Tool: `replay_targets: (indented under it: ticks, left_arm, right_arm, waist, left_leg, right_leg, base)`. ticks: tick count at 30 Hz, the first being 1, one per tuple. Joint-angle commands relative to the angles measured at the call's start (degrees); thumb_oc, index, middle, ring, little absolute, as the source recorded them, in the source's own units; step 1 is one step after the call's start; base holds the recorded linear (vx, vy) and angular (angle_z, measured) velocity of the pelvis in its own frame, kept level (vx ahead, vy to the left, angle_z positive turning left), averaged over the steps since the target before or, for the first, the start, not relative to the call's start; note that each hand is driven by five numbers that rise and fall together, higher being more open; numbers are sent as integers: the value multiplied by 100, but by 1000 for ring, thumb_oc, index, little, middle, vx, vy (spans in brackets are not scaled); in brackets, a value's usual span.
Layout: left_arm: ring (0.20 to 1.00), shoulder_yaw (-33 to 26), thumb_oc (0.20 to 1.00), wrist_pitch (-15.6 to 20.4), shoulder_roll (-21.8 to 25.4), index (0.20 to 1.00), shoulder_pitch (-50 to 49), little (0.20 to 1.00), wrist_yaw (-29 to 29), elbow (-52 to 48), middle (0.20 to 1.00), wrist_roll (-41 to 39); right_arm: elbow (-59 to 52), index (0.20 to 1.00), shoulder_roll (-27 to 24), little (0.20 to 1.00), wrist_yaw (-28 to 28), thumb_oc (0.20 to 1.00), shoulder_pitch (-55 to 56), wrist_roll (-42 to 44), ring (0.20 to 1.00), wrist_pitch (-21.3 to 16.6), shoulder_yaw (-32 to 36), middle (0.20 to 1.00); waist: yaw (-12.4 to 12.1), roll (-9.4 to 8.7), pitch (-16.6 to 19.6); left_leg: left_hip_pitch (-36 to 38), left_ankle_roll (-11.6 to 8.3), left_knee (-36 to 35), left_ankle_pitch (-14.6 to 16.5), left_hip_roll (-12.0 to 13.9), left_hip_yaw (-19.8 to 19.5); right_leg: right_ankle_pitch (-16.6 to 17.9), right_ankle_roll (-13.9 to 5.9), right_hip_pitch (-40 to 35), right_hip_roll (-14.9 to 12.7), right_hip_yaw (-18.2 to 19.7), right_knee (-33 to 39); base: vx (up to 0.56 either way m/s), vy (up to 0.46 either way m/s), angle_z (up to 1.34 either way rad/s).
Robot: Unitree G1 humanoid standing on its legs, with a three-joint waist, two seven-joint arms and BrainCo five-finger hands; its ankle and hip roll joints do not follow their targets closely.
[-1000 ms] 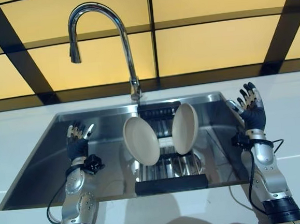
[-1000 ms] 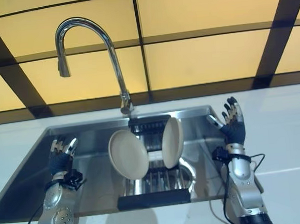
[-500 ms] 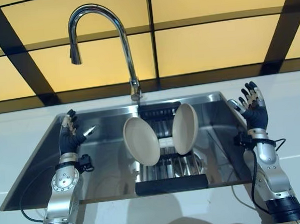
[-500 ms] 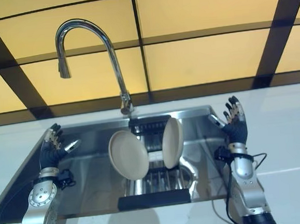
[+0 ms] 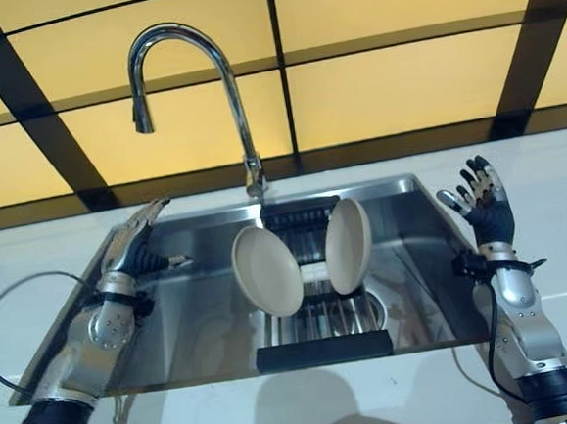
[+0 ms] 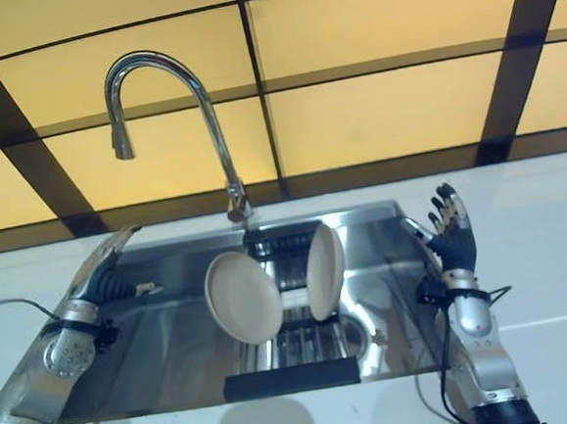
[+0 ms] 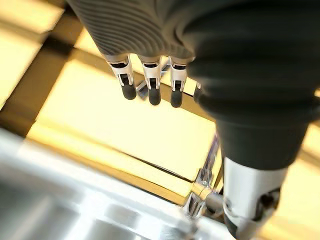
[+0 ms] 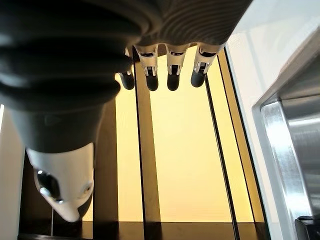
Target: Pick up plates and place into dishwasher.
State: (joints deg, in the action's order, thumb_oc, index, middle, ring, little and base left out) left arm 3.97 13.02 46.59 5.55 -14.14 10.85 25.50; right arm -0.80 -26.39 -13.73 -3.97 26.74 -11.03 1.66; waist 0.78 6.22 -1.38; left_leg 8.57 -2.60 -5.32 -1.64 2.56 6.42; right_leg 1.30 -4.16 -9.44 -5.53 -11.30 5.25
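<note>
In the left eye view a steel sink (image 5: pixel 405 252) is set into a white surface (image 5: pixel 558 210), with a curved chrome faucet (image 5: pixel 225 89) rising behind it against a wall of yellow panels (image 5: pixel 392 90) crossed by dark bars. Two cream plates stand on edge in a dark rack (image 5: pixel 316 317) in the middle of the basin: the left plate (image 5: pixel 266 270) tilts with its face toward the camera, and the right plate (image 5: pixel 348 245) stands just beside it, more edge-on, the two apart at the top. The left robot hand (image 5: pixel 134 245) is over the sink's left rim, fingers stretched out toward the basin and holding nothing, well apart from the plates. The right robot hand (image 5: pixel 483 201) is raised above the sink's right rim, fingers spread and straight, also empty. The right eye view shows the same layout, the left robot hand (image 6: pixel 106 270) lying along the left rim and the right robot hand (image 6: pixel 452 228) upright beside the right rim. In the left wrist view the fingers (image 7: pixel 150 82) hang relaxed and apart below the ribbed cover, with what seems to be the faucet's base (image 7: pixel 202 192) blurred beyond them. In the right wrist view the fingers (image 8: pixel 172 72) extend straight in a row before the yellow panels, the sink's steel edge (image 8: pixel 285 150) to one side.
</note>
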Motion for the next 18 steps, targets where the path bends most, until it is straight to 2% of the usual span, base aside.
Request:
replay_targets:
  ticks: [1,10,18]
  left_arm:
    - [1000,191,1000,461,758,1000,771,1000,-566,363,1000,694]
    - [1000,723,1000,733,1621,1000,1017,1000,-1670,543,1000,1938]
    - [1000,998,1000,1008,1780,1000,1111,1000,-2576,626,1000,2611]
  right_arm:
    - [52,1000,-348,1000,124,1000,-401,273,1000,-376,-65,1000]
    - [164,1000,-578,1000,209,1000,-393,470,1000,-464,-125,1000]
    - [194,1000,-603,1000,223,1000,-313,514,1000,-493,-146,1000]
  waist:
    - [67,-200,87]
    - [163,-148,95]
    - [227,-135,98]
  left_leg:
    - [-17,65,374,762,-99,441]
    - [-44,73,384,780,-122,560]
    - [-56,87,391,794,-146,617]
  right_leg:
    - [-538,-79,228,-89,-145,-301]
    - [-487,-105,274,-93,-102,-253]
    - [-465,-126,301,-104,-72,-242]
  base:
    - [3,24,-8]
    - [12,12,-3]
    - [19,7,-1]
